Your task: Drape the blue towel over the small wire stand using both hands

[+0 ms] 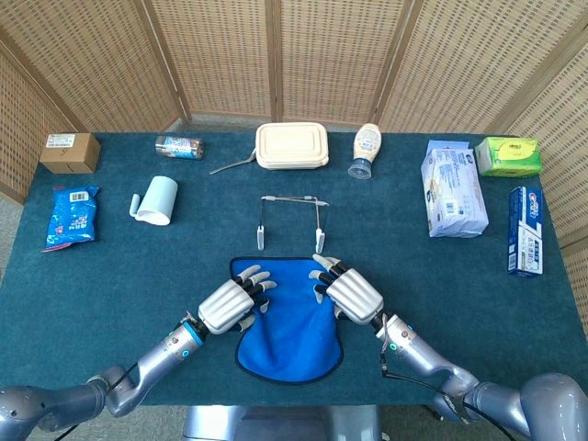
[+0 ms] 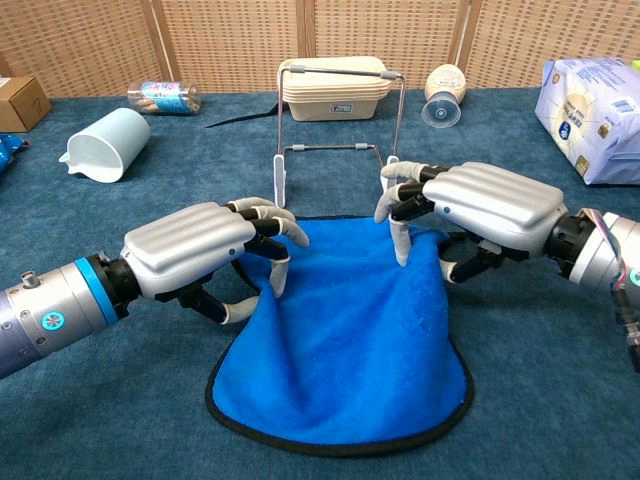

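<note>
looking down, head view:
surface: dark teal table (image 1: 110, 276), woven bamboo screens (image 1: 322, 55) behind it.
containers: cream lunch box (image 1: 291, 145) at the far middle, lid on, contents hidden; pale blue cup (image 1: 157, 199) lying on its side; mayonnaise bottle (image 1: 366, 150) just right of the box; cardboard box (image 1: 70, 152) at far left.
around: blue snack bag (image 1: 70, 217) on the left; tissue pack (image 1: 453, 187), green packet (image 1: 507, 156) and toothpaste box (image 1: 525, 230) on the right.
task things: blue towel (image 1: 289, 317) at the near edge, small wire stand (image 1: 291, 220) just beyond it.

chest view:
left hand (image 2: 200, 255): fingers curled over the towel's left edge, thumb beneath, pinching it; cloth bunched there.
right hand (image 2: 470, 210): fingers and thumb on either side of the towel's right edge near the far corner, cloth bunched between them; whether it truly grasps, cannot tell.
way to the stand: nothing between towel and stand.
</note>
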`<state>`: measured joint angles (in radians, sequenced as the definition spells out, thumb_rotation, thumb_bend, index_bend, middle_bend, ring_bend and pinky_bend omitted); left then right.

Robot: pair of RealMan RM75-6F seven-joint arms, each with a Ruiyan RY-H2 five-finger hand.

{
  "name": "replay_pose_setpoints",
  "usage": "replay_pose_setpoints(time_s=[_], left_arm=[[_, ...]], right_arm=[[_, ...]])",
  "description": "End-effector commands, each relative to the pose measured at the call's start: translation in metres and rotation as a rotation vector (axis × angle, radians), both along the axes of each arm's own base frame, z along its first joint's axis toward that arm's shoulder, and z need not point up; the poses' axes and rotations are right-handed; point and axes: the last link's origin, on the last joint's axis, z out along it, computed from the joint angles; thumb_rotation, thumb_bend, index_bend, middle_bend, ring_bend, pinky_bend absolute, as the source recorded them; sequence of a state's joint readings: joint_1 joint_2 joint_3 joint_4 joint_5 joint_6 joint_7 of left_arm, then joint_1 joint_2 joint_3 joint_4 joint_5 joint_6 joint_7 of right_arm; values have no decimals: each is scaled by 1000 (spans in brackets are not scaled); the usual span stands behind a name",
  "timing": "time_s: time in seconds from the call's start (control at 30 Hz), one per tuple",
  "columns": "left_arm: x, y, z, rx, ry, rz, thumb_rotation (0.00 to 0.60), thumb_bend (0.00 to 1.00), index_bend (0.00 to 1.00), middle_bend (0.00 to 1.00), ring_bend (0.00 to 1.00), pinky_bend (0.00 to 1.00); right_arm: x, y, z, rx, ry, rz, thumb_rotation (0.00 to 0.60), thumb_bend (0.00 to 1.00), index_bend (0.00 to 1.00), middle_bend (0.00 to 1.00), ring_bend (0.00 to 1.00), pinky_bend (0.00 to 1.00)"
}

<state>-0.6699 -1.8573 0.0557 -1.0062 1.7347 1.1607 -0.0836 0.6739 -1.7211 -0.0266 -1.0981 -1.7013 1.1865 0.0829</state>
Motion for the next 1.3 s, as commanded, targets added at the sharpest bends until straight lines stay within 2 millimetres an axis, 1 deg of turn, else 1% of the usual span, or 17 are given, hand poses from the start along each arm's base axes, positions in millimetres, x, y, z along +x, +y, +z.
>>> replay_pose_setpoints(time_s=[0.03, 0.17, 0.3, 0.43, 0.63, 0.8, 1.03, 1.3], left_arm=[[0, 0, 0, 3, -4, 4, 600, 521, 609, 267, 168, 104], [-1, 1, 1, 4, -4, 12, 600, 519, 664, 305, 201, 110], [-4, 2, 4, 8, -6, 25, 600, 512, 713, 332, 226, 111], [-5, 3, 6, 9, -19, 44, 600, 512, 766, 366, 247, 113], [-8, 4, 10, 10, -34, 68, 600, 513, 801, 400, 271, 116], [-9, 5, 16, 12, -58, 87, 600, 513, 806, 414, 289, 117], [-3, 5, 29, 14, -107, 102, 600, 512, 810, 427, 299, 115], [11, 10, 59, 50, -174, 90, 600, 512, 812, 431, 300, 115]], right_arm=[[0, 0, 0, -1, -1, 0, 600, 444, 705, 286, 28, 202], [1, -1, 1, -2, -8, -2, 600, 445, 709, 286, 28, 204], [1, -1, 1, 4, -8, -3, 600, 445, 734, 286, 27, 204], [1, 1, 0, 12, -11, -5, 600, 446, 794, 302, 29, 204], [5, 3, -2, 26, -29, -13, 600, 444, 942, 355, 37, 204], [7, 3, -2, 32, -47, -27, 600, 445, 972, 372, 38, 204], [15, 2, 10, 26, -104, -57, 600, 445, 982, 384, 38, 204], [32, -4, 36, 9, -182, -90, 600, 444, 986, 387, 38, 204]])
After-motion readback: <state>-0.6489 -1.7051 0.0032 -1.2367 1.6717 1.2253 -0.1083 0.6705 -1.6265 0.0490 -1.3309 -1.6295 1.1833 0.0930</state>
